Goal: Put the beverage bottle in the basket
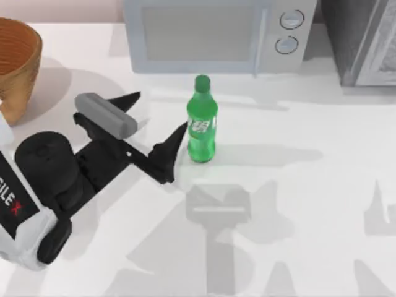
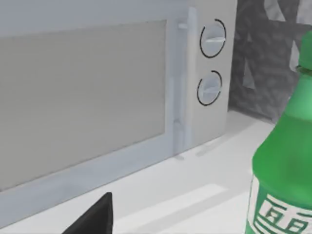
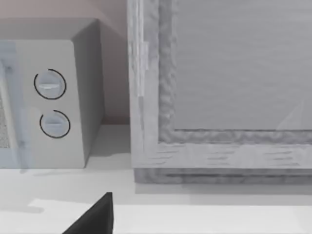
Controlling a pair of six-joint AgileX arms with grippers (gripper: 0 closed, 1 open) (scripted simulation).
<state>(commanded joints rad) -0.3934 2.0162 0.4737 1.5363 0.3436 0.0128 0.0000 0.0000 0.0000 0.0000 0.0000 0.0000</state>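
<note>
A white table seen from above holds a green bottle, standing upright near the middle, with its green cap on and a white-and-green label around its body. To the left of it lies the left arm, black with white casing, reaching in from the near left corner. The left gripper points toward the bottle with its two dark fingers spread wide apart; one fingertip sits just beside the bottle's lower left side, the other farther back and to the left, so the bottle stands off the end of the open gap rather than between the fingers. Nothing is gripped. In the left wrist view the bottle rises close at one edge, its label partly visible, and one dark fingertip shows. The basket, orange-brown and ribbed, stands at the far left edge of the table, well apart from the bottle; the part of its inside that shows holds nothing. A pale microwave with two round dials stands at the far side behind the bottle, and a grey cabinet is at the far right. The right wrist view shows the microwave, the cabinet and one dark fingertip of the right gripper; whether its fingers are apart cannot be told.
</note>
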